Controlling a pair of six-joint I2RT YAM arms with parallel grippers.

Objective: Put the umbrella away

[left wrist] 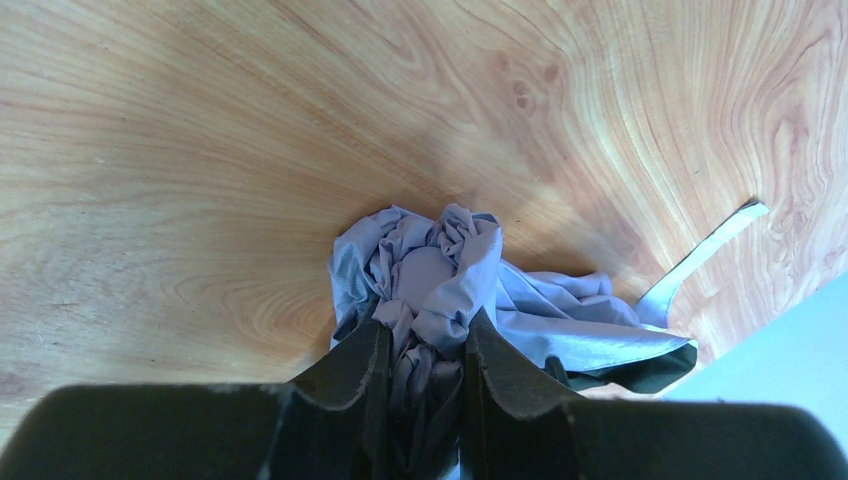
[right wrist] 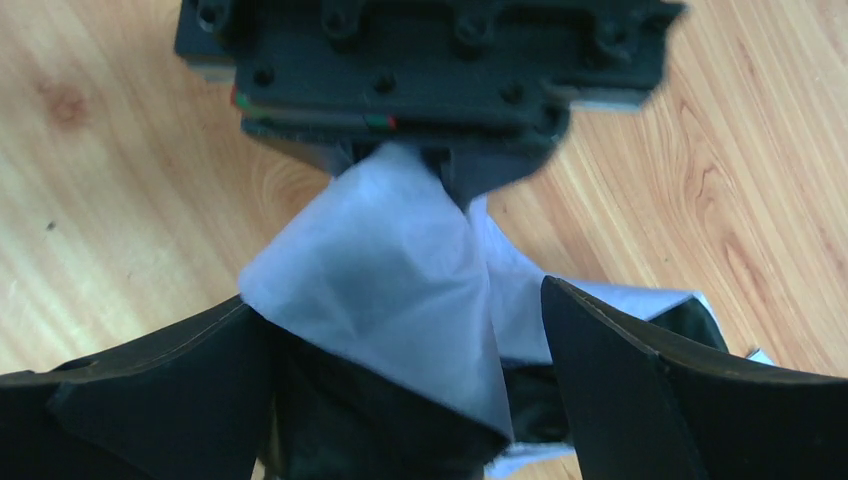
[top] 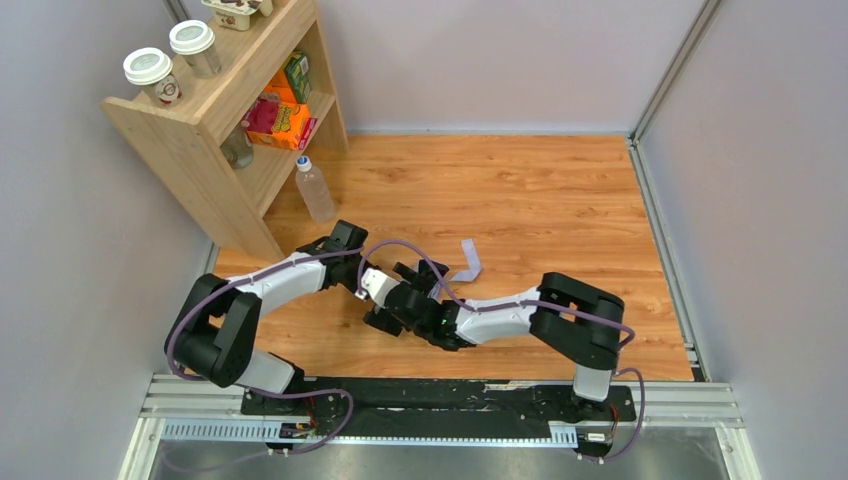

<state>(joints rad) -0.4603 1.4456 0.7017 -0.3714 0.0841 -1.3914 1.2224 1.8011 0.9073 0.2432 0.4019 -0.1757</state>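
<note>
- arms: 2, left arm (top: 285, 278) and right arm (top: 505, 312)
- claws: 2, one per arm: left claw (left wrist: 425, 330), right claw (right wrist: 395, 290)
- umbrella (left wrist: 430, 270): 1, with 1 loose strap (top: 468, 262)
- wooden shelf (top: 195, 135): 1
- lidded cups on its top board: 2, near cup (top: 148, 68) and far cup (top: 192, 40)
- clear bottle (top: 313, 188): 1
- green carton (top: 297, 75): 1
- orange box (top: 285, 125): 1
- other shelf contents: too small to count
</note>
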